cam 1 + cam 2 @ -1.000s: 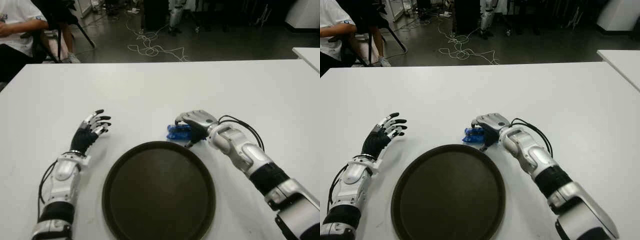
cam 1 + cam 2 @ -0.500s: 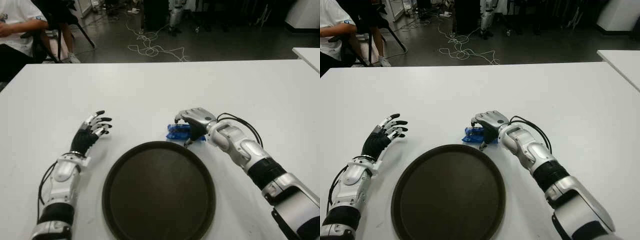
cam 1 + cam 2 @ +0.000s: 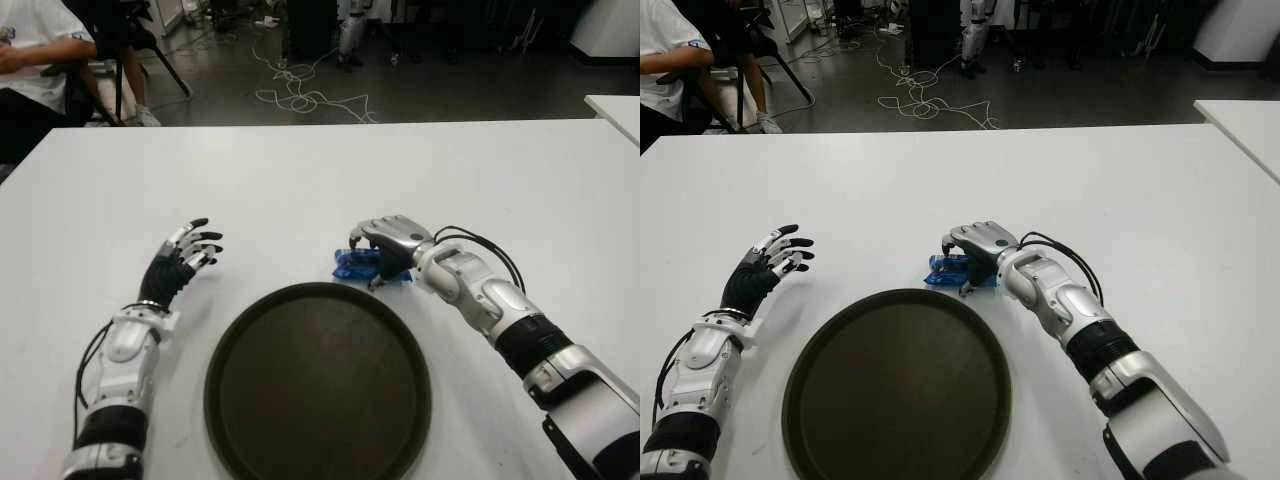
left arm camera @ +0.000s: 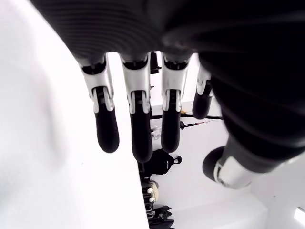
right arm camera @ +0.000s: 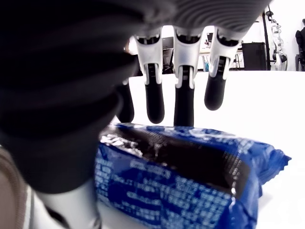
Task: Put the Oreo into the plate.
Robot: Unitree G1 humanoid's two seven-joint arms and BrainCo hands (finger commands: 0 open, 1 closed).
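White worktop (image 3: 300, 180): right hand (image 3: 388, 245) arches over the crinkly blue Oreo packet (image 3: 352, 264), fingers curved but not clamped. Round dark plate (image 3: 318, 385) sits nearer the front edge. Left hand (image 3: 178, 265) spread, empty.

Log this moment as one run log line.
right hand: over Oreo pack, fingers not closed | pack: on table beside plate | left hand: open, idle, left of plate
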